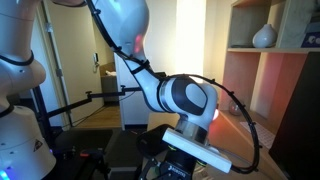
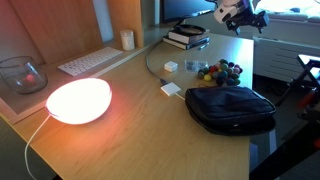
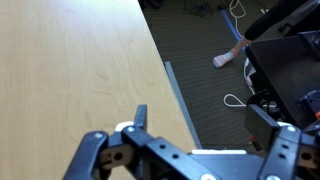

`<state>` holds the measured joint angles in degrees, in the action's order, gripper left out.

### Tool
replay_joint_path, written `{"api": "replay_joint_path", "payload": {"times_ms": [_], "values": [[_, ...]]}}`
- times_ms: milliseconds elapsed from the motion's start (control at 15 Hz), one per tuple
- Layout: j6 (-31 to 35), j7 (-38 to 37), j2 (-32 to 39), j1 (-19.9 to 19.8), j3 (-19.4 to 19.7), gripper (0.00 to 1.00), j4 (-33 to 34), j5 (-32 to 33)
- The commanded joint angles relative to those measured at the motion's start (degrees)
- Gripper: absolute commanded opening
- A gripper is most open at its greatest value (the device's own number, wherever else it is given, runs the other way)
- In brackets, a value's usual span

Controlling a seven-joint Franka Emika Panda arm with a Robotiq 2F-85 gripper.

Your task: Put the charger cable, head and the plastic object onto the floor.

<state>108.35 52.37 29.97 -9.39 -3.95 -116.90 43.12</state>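
Wrist view: gripper (image 3: 200, 135) spread wide; in an exterior view the head (image 2: 172, 90) is a white, boxy block.

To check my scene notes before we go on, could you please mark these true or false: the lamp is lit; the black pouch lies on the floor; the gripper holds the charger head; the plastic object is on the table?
1. The lamp is lit. True: it glows orange-pink on the table.
2. The black pouch lies on the floor. False: it lies on the table, near its edge.
3. The gripper holds the charger head. False: the gripper is open and empty, away from the table, and the head lies on the tabletop.
4. The plastic object is on the table. True: the multicoloured piece sits just beyond the pouch.
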Motion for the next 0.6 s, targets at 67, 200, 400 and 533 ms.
{"api": "replay_joint_path", "payload": {"times_ms": [67,200,400,533], "values": [[-6.8,-4.9,-2.1,4.4,0.9,1.0,2.5,-5.3],[-7.4,-5.5,-3.5,6.1,0.1,1.0,2.7,-5.4],[-4.5,-3.2,-6.0,7.5,-0.8,1.0,1.6,-3.9],[-2.5,-1.1,-7.3,7.5,-1.3,1.0,0.9,-4.5]]}}
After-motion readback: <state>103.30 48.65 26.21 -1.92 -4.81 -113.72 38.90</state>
